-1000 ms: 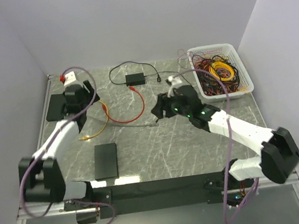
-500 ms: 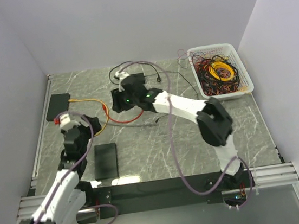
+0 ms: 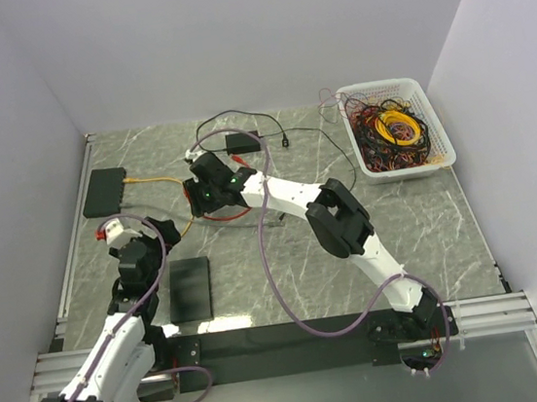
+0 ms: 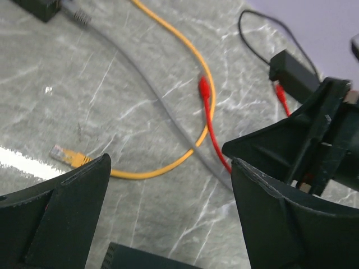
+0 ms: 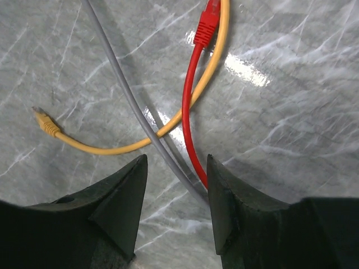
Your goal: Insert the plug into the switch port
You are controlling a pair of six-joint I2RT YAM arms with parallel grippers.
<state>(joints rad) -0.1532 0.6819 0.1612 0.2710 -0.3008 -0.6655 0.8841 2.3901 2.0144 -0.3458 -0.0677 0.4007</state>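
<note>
Yellow cable ends in a loose plug just ahead of the left gripper, whose jaws are spread and empty. Farther out, the right gripper, also spread, straddles the red cable below its red plug. Better to grip nearer the connector, square to it, before heading for the black switch far left.

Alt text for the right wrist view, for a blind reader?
The right gripper, open and empty, hovers over a grey marble table where a red network cable, a yellow network cable and a thin grey cable cross. The red plug lies free at top, the yellow plug at left.
</note>
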